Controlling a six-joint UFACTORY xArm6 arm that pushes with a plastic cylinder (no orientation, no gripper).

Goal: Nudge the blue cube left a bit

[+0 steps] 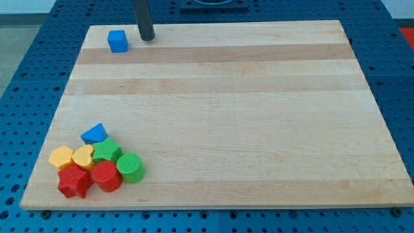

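The blue cube (118, 41) sits near the top left corner of the wooden board (220, 116). My tip (147, 37) rests on the board just to the right of the cube, with a small gap between them. The dark rod rises from it to the view's top edge.
A cluster of blocks lies at the board's bottom left: a blue triangular block (94, 134), a green star-like block (107, 151), a green cylinder (130, 167), a yellow block (61, 156), a yellow heart (83, 156), a red star-like block (74, 182) and a red cylinder (105, 176).
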